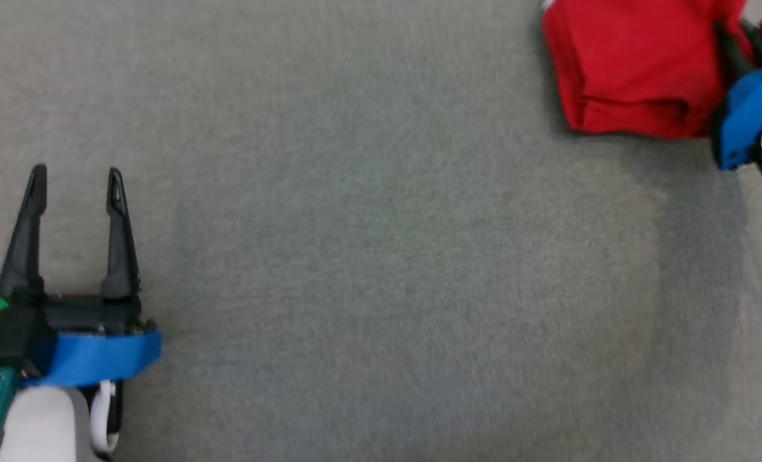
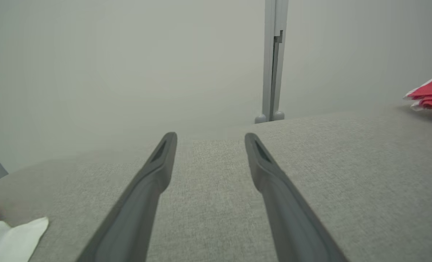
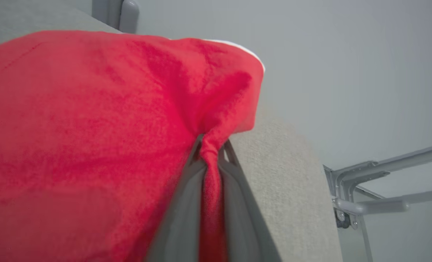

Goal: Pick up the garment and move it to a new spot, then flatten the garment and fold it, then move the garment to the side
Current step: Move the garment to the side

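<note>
Grey tabletop (image 1: 381, 256), near far right corner: right claw (image 3: 210, 153) clenches folded red garment (image 1: 631, 64), left claw (image 1: 76, 176) gapes empty; likely move-aside step, next needing level carry, then release.

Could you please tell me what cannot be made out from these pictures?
Head view: the red garment is cut off by the top edge, so its full shape is unknown.
Right wrist view: bunched cloth hides the inner faces of the right pincer, shut on it.
Left wrist view: a white item at the bottom-left corner is cut off by the edge, unidentifiable.
</note>
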{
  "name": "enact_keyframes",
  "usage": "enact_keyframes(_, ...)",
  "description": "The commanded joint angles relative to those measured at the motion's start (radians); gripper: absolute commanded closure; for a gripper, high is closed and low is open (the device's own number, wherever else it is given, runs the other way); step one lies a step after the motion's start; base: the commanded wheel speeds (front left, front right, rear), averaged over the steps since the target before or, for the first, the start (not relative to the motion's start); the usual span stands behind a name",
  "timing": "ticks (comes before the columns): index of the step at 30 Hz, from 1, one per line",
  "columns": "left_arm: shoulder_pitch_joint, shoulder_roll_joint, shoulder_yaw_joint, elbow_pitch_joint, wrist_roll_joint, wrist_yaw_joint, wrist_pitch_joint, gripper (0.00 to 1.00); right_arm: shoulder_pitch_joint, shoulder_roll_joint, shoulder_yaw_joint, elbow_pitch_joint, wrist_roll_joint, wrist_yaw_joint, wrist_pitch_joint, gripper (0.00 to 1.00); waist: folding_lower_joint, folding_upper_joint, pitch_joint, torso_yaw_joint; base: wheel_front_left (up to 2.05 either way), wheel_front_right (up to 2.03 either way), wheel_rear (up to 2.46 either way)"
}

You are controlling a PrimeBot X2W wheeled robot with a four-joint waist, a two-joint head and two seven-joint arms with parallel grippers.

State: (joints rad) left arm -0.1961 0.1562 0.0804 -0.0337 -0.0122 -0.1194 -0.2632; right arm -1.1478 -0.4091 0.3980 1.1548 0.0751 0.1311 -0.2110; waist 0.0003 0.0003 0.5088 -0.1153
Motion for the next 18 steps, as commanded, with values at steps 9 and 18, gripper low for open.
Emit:
enact_keyframes(9,-0.053,0.065,-0.011,-0.115,0.020,-0.005,-0.002,0.00,-0.096,-0.103,-0.010,-0.013,0.057,0.000,0.015,1.00,-0.0003,-0.0003,0.110,-0.071,0.00,0.00,0.00)
enact_keyframes(18,-0.051,0.090,-0.001,-0.164,0.011,0.005,-0.002,0.00,-0.159,-0.114,0.010,-0.027,0.063,0.000,0.029,1.00,-0.0003,-0.0003,0.155,-0.082,0.00,0.00,0.00)
